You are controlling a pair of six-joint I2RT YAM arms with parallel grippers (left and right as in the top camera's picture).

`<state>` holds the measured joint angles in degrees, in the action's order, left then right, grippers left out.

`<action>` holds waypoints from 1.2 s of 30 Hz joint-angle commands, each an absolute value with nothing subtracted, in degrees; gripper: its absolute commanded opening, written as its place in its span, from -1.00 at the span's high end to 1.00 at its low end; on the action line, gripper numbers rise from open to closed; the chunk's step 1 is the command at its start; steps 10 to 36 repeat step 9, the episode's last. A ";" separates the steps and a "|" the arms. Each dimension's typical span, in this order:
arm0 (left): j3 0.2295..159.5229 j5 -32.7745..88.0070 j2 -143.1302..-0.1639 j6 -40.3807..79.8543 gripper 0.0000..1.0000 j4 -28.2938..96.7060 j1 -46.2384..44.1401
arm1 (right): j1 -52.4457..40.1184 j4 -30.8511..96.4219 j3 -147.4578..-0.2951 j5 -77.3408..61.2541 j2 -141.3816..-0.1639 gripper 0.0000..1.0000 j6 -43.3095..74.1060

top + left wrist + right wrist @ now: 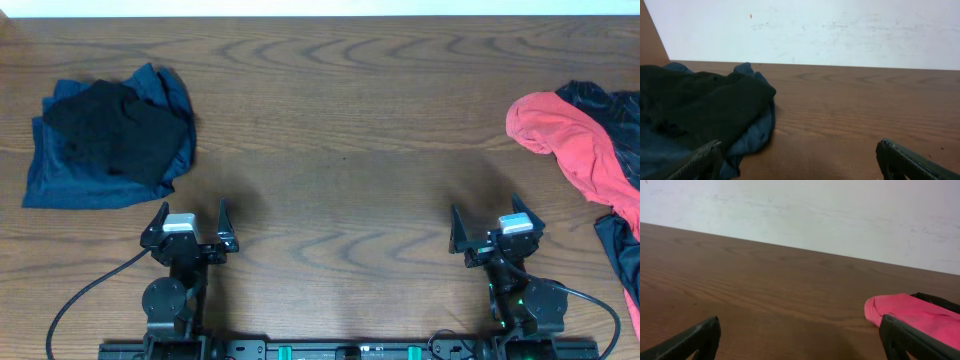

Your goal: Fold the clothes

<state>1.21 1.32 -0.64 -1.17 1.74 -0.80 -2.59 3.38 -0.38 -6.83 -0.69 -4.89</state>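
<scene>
A black garment (115, 128) lies crumpled on a blue garment (75, 180) at the table's left; both show in the left wrist view, black (695, 107) over blue (757, 132). A red garment (570, 135) with black cloth (610, 105) under it lies at the right edge; the red one shows in the right wrist view (905, 311). My left gripper (190, 222) is open and empty, just in front of the blue garment. My right gripper (497, 228) is open and empty, left of the red garment.
The wooden table (340, 130) stretches between the two piles. A white wall (815, 30) stands behind the table's far edge. Black cables run from both grippers toward the front edge.
</scene>
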 commanded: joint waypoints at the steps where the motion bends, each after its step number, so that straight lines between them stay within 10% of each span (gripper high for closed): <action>1: 0.23 0.82 -0.30 -1.26 -0.96 4.01 -0.78 | -3.07 3.62 -0.32 -7.07 -0.49 -0.98 -5.63; 36: 0.23 0.82 -0.30 -1.26 -0.96 4.01 -0.78 | -3.07 3.62 -0.32 -7.09 -0.49 -0.99 -5.63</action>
